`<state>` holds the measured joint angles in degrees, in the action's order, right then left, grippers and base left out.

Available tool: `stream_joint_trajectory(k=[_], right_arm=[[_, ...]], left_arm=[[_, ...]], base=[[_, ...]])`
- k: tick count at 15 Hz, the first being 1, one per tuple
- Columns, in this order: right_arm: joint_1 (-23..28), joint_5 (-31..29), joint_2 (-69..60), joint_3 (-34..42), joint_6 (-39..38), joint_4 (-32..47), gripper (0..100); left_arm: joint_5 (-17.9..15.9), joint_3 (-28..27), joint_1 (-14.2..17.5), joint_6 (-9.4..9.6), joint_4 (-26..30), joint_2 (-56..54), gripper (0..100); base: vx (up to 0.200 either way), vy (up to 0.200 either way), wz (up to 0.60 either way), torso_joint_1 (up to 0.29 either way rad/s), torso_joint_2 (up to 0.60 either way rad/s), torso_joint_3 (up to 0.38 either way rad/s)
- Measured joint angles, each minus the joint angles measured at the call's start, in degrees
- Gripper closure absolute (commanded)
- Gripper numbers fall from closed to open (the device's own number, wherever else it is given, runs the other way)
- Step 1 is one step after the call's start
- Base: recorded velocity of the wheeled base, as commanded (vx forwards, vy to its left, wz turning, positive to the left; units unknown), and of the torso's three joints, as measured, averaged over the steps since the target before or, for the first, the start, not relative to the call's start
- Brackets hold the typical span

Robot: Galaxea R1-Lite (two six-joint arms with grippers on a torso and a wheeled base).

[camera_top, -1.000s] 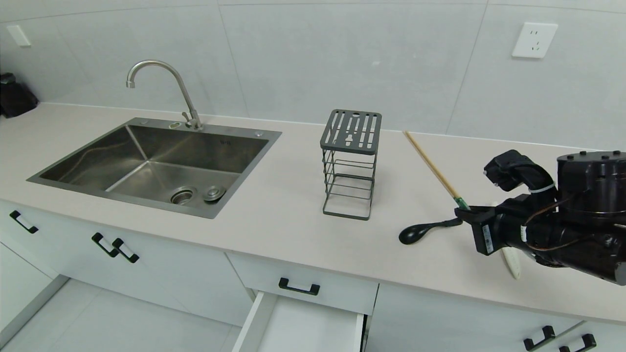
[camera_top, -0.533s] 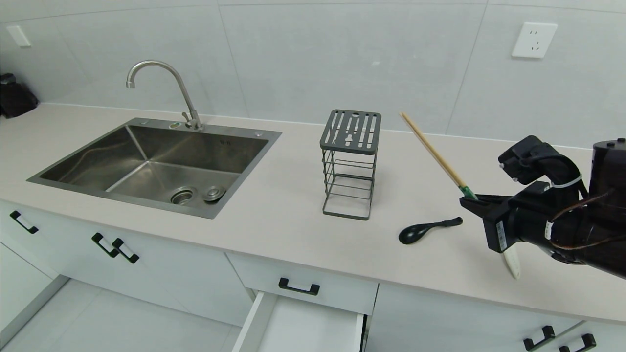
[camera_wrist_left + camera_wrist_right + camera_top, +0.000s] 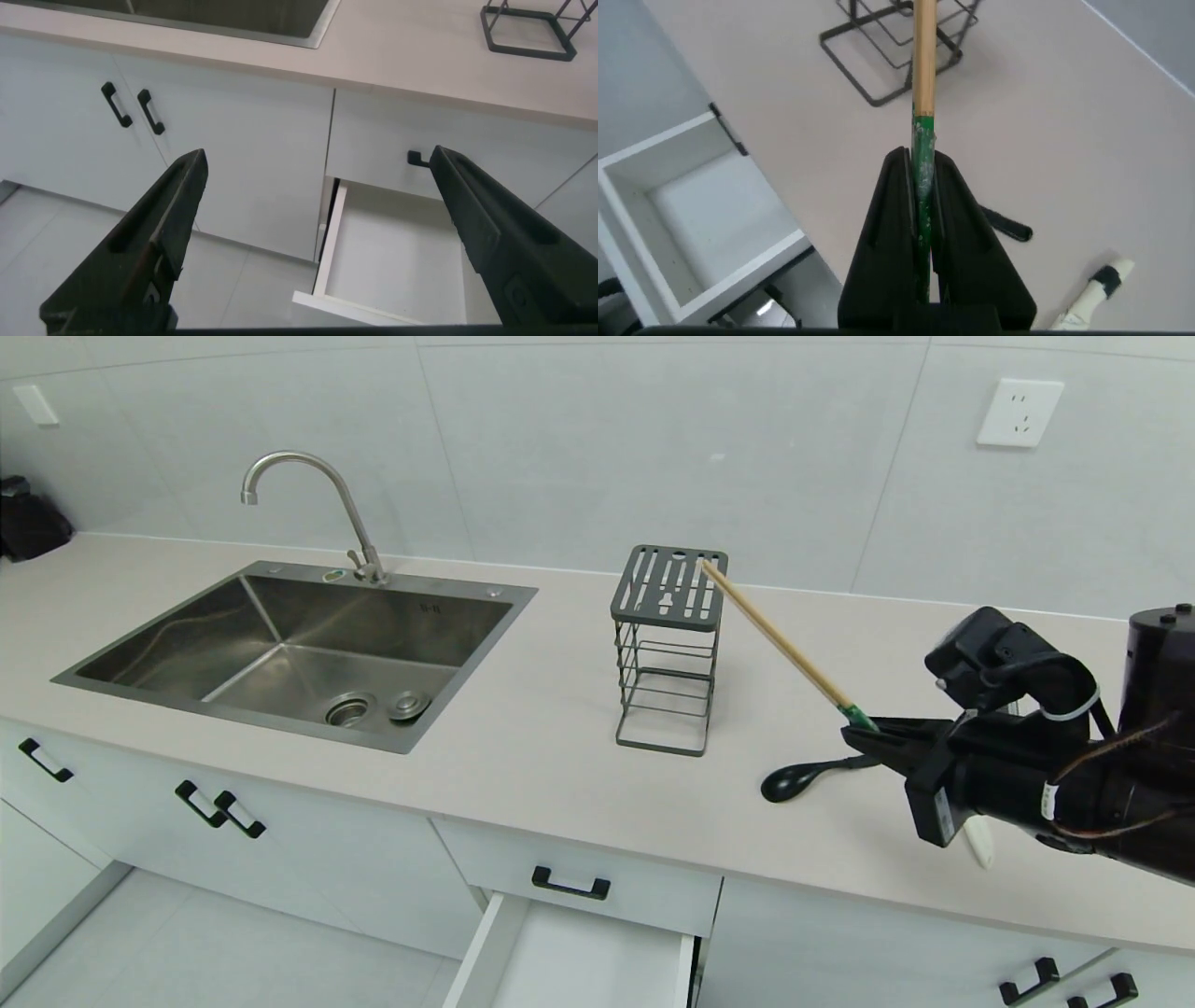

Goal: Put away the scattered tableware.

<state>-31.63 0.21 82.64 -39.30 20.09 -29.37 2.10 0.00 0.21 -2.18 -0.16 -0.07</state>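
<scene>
Right gripper: clamped tight on the green end of a wooden chopstick, hanging above the counter to the right of the rack.
Left gripper: jaws spread wide, holding nothing, low in front of the cabinets.
Counter: long and pale.
Sink: steel, well left of the rack.
Drawer: pulled open under the counter.
Rack: dark wire stand, upright, with a slotted top.
Chopstick: slants up to the rack's far top corner; contact unclear. Best tipped upright, centred over one slot, lowered slowly, and released only once well in.
Spoon: black, flat on the counter just under the right gripper; worth avoiding.
</scene>
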Motion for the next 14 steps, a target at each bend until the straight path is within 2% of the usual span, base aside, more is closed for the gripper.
stream_joint_trajectory(k=[2, 5, 10, 12, 14], right_arm=[[-1.3, 2.1, 0.1, 0.7, 0.3, 0.0, 100], [-4.8, 11.0, 0.0, 2.9, 0.3, 0.0, 100], [-11.9, 14.0, 1.8, 2.8, -0.5, 1.8, 100], [-13.9, 13.9, 2.8, 4.7, -4.9, 2.0, 100], [-15.5, 13.8, 3.9, 5.2, -14.2, 0.6, 100]], left_arm=[[0.0, 0.0, 0.0, -0.05, 0.0, 0.0, 0], [0.0, 0.0, 0.0, -0.02, 0.0, 0.0, 0], [0.0, 0.0, 0.0, 0.00, 0.0, 0.0, 0], [0.0, 0.0, 0.0, 0.00, 0.0, 0.0, 0], [0.0, 0.0, 0.0, 0.00, 0.0, 0.0, 0]], base=[[0.000, 0.000, 0.00, 0.000, 0.00, 0.000], [0.000, 0.000, 0.00, 0.000, 0.00, 0.000], [0.000, 0.000, 0.00, 0.000, 0.00, 0.000], [0.000, 0.000, 0.00, 0.000, 0.00, 0.000], [0.000, 0.000, 0.00, 0.000, 0.00, 0.000]])
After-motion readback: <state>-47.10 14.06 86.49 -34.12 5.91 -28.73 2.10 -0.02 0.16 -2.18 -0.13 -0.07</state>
